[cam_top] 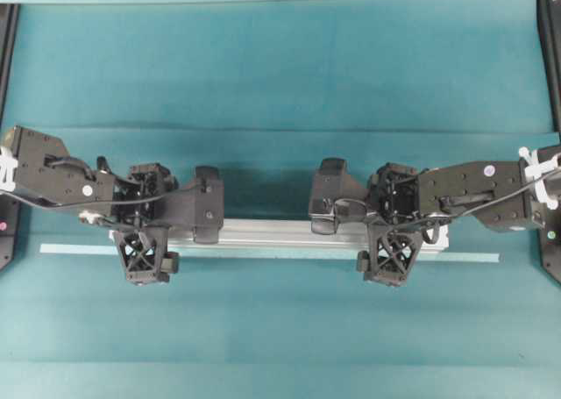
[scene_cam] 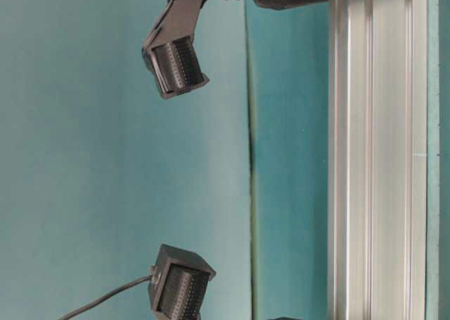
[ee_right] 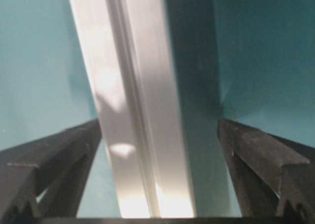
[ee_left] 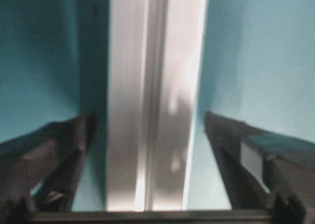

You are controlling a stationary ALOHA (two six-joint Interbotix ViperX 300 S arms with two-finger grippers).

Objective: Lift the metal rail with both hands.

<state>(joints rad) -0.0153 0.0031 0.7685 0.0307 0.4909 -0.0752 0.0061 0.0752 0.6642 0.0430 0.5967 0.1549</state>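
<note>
Metal rail (cam_top: pixel 280 234) looks stiff, smooth, slippery, moderately heavy: pinch side faces near each end; left tool (ee_left: pixel 147 135) and right tool (ee_right: pixel 160 145) straddle it wide open, gripping nothing.

Overhead looks straight down on metal rail (cam_top: pixel 280 233); table-level view sits close beside it, turned sideways; both wrist cameras look along it, very near.

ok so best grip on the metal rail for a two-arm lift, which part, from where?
Take the metal rail near each end, from above, fingers closing across its narrow width on the two long side faces. It lies flat and is long, so spaced grips should keep it level. Left gripper and right gripper already straddle it, open.
</note>
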